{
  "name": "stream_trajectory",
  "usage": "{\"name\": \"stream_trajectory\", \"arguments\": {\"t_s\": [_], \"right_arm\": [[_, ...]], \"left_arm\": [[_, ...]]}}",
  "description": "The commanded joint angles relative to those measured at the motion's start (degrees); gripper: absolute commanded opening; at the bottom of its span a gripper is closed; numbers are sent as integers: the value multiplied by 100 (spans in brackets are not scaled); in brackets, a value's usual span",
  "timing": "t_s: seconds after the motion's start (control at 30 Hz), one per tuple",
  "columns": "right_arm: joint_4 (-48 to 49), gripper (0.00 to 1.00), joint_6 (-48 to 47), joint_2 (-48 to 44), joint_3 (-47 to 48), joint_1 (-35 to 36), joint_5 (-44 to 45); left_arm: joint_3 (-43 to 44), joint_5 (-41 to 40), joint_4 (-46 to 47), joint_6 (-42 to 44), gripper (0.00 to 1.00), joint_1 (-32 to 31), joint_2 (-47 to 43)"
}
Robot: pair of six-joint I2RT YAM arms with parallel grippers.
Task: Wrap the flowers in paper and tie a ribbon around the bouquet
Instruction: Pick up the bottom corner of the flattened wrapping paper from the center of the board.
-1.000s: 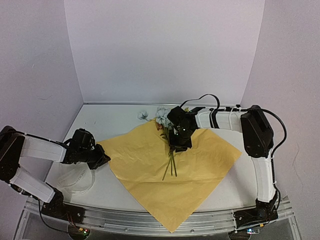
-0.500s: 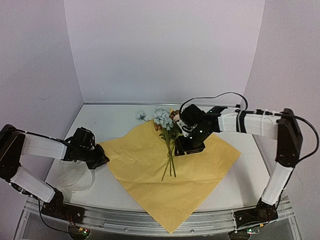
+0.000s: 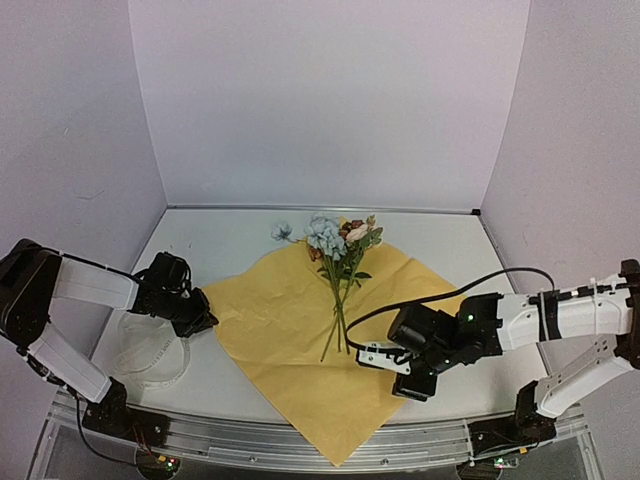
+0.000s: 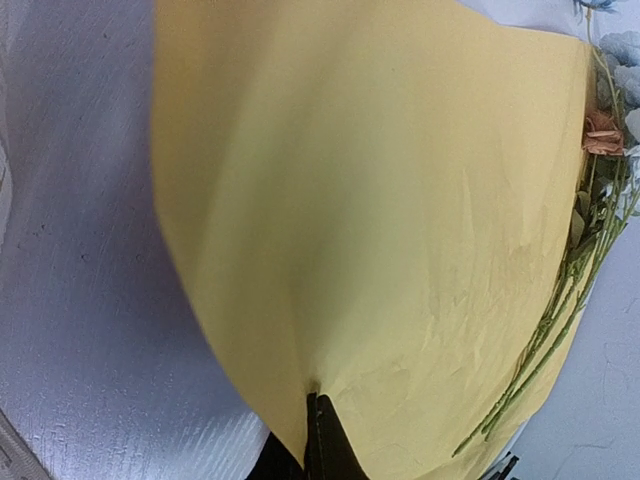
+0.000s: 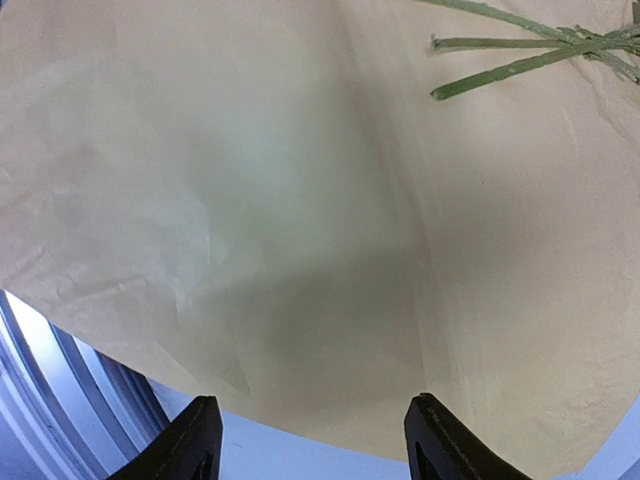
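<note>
The paper [image 3: 290, 330] lies spread as a diamond on the bench [image 3: 230, 235], one corner toward the back wall and one toward the arms, so a fold from either side can close over what lies on it; the flowers [image 3: 335, 250] rest along its middle, blooms at the far corner and just past it, stems pointing in toward the centre, which suits a cone with the heads showing at the wide end. The left hand [image 3: 200, 318] is clamped on the paper's left corner, fingers [image 4: 320, 440] together on the thin edge, probably to pin the sheet flat or to be ready to draw that flap across. The right hand [image 3: 380, 357] hovers low over the near right edge, jaws apart and holding nothing; its own view shows bare paper and the stem ends beyond, so it seems placed to take that edge. The ribbon [image 3: 150, 362] lies loose on the bench near the left arm, untouched; wrapping is not yet begun.
</note>
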Motion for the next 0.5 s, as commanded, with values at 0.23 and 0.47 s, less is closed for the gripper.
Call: {"name": "stream_trajectory", "arguments": {"t_s": [0.23,0.47], "right_arm": [[1789,66,-1511,-396,-1240,1281,2371],[1927,67,-1411,-431,-1448,1780,2650]], "left_arm": [[393,175,-115,160,4,62,190],[512,192,-299,212,4,89,277]]}}
